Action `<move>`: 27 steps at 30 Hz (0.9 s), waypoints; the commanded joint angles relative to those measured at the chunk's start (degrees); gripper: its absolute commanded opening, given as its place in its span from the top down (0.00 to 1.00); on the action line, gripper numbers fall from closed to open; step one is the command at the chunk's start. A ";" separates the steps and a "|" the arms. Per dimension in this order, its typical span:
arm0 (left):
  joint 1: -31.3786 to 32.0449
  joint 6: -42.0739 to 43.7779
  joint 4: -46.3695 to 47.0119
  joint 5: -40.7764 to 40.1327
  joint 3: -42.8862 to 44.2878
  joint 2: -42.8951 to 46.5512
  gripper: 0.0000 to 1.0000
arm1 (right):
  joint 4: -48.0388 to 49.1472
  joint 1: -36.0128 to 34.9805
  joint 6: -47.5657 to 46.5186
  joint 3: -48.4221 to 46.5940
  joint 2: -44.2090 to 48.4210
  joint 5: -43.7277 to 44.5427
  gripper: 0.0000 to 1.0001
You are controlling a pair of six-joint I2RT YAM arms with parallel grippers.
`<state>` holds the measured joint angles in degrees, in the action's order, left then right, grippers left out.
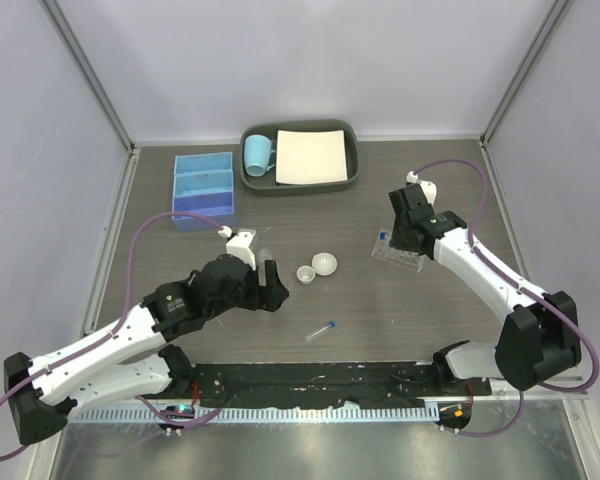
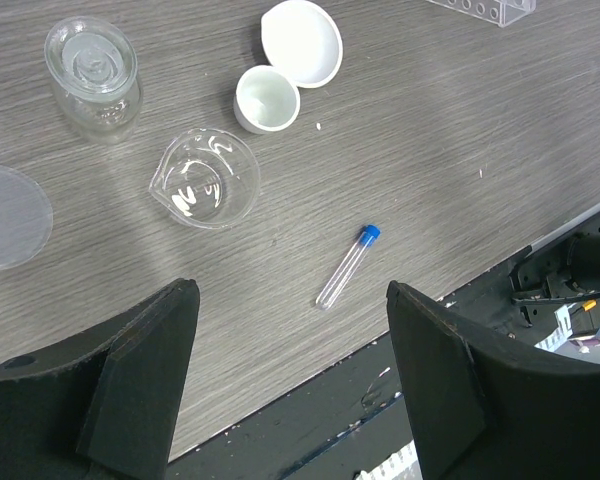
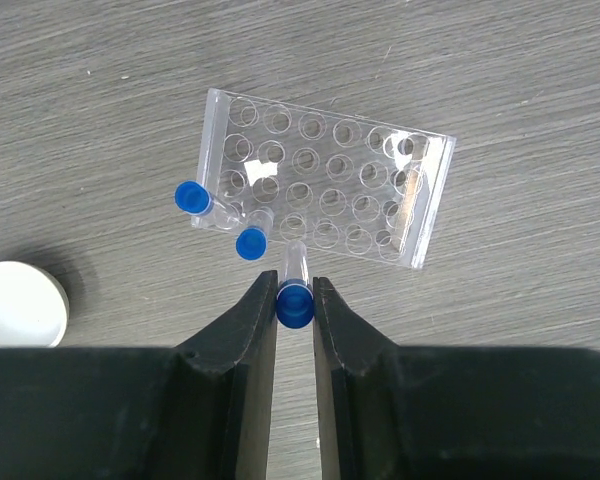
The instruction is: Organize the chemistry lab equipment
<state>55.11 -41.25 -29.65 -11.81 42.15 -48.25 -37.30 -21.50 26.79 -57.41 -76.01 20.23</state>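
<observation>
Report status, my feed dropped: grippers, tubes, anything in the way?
Right gripper shut on blue-capped tube at rack edge. Left gripper open to the left of loose tube. Two more tubes at rack. Nothing between left gripper and loose tube.

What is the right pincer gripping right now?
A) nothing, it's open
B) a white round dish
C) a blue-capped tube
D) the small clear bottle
C: the right wrist view shows the right pincer shut on a blue-capped tube, by the tube rack.
</observation>
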 commanded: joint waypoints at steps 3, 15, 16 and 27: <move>-0.09 1.18 0.12 -0.14 -0.23 0.52 0.21 | 3.02 0.84 -1.03 -1.13 -1.07 -0.71 0.98; -0.09 1.35 0.12 -0.40 -0.23 0.00 0.21 | 4.95 1.46 -1.39 0.98 -2.13 -1.68 0.98; -0.09 1.35 0.03 -0.40 -0.23 0.00 0.21 | 4.96 1.46 -1.39 0.98 -2.13 -1.51 0.98; -0.09 1.35 0.21 -0.32 -0.31 -0.44 0.21 | 4.78 1.55 -1.65 1.42 -2.57 -0.36 0.98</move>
<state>55.11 -40.49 -29.91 -11.86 42.15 -48.49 -34.26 -20.14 25.63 -56.23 -78.15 18.39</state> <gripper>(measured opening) 0.787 0.238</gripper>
